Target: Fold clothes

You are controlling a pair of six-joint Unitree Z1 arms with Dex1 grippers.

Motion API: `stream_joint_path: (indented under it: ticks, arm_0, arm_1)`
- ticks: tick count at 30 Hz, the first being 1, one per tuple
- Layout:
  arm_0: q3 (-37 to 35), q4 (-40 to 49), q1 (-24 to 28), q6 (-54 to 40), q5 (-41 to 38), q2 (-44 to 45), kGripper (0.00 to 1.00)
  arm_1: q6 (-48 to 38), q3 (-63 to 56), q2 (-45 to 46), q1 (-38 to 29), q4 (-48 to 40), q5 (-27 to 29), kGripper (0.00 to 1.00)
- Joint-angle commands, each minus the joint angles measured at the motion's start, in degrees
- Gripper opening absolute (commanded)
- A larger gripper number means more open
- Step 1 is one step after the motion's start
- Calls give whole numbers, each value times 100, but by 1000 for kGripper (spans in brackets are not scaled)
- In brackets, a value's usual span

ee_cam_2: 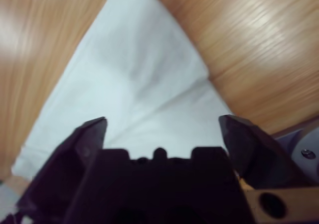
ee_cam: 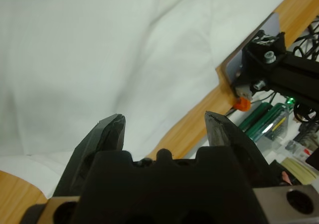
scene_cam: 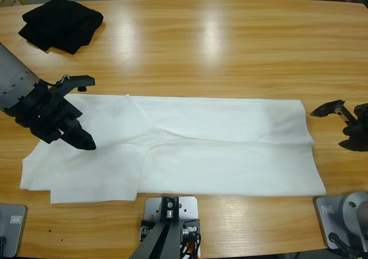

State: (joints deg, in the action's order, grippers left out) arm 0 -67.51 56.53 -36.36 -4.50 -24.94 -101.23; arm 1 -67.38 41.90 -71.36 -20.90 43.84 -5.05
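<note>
Long wooden table (scene_cam: 201, 34) fills scene. White T-shirt (scene_cam: 190, 149) lies flat across table's middle, long axis running side to side. Black garment (scene_cam: 60, 24) sits bunched, well apart, beyond shirt's left end. Left gripper (scene_cam: 72, 112) hovers over shirt's left end, jaws spread, holding nothing. Right gripper (scene_cam: 340, 126) moves just off shirt's right edge over bare wood, jaws also apart, empty.

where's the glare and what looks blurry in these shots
High view: pale glare streaks on the long wooden table beyond the large white T-shirt. Left wrist view: the left gripper is sharp, the rig behind soft. Right wrist view: the right gripper and wood grain are blurred.
</note>
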Motion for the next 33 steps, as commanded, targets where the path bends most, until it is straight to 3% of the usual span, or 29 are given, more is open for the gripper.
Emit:
stream_joint_path:
  ticks: [1,7,10,12,18,23,33]
  arm_0:
    - [77,9,-32,-107,-55,107,669]
    - [26,7,-380,32,374,-133,674]
    - [246,18,-389,-272,845,-151,935]
    - [283,42,-393,-752,1147,-142,994]
    - [267,5,-495,-1049,1493,-452,996]
    - [248,-70,-451,-1220,1483,-836,1000]
    - [218,-84,-310,-1395,1453,-1047,996]
  arm_1:
    - [127,-502,-581,-19,-368,-171,1000]
    - [961,-549,216,-56,-120,-156,982]
    - [1570,-404,29,-749,-410,-228,1000]
    - [1681,-222,-342,-1209,-310,-47,1000]
    - [1546,352,-1606,-1876,-361,20,1000]
    - [1419,809,-2555,-1900,-308,-191,1000]
    - [815,799,-3105,-1900,-289,-382,1000]
